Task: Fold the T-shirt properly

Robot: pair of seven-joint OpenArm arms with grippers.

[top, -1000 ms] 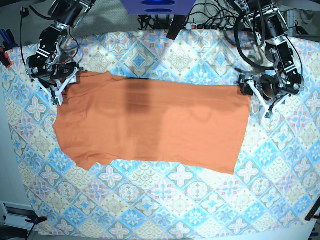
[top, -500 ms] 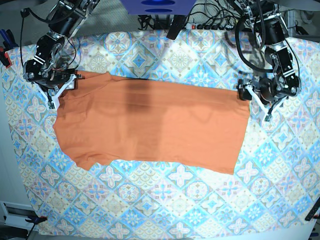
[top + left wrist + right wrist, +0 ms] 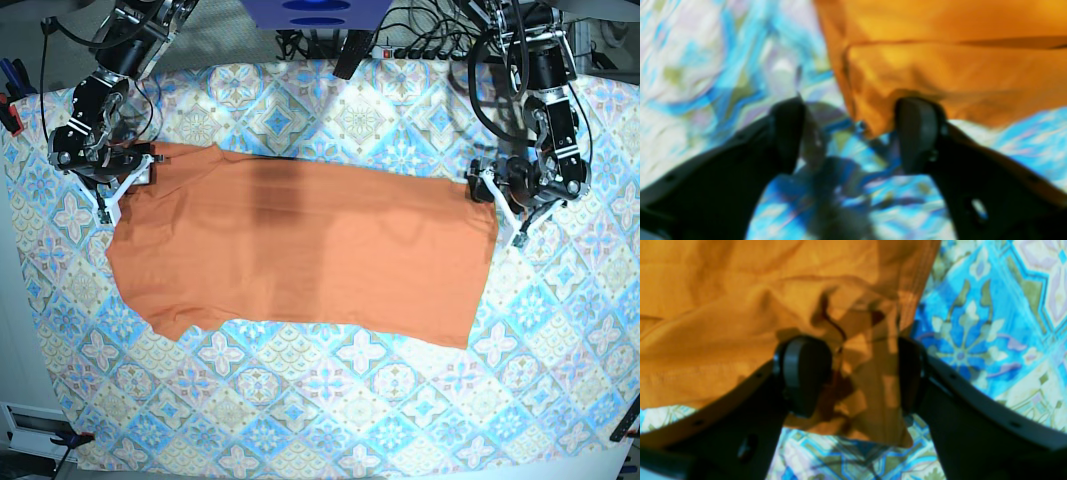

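Reaching low over opposite shirt ends, our left gripper point(image 3: 850, 133) and right gripper point(image 3: 860, 376) straddle soft, creased orange T-shirt point(image 3: 300, 250) corners, jaws apart.

Even overhead light is filling the base view, throwing a soft dark band across the T-shirt point(image 3: 275, 195). Both wrist views are blurring heavily, the left worst; pincer shadows are falling on the tablecloth point(image 3: 826, 200).

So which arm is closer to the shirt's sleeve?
Right. The right fingers straddle the T-shirt corner above the sleeve; the left fingers are at the opposite hem end.
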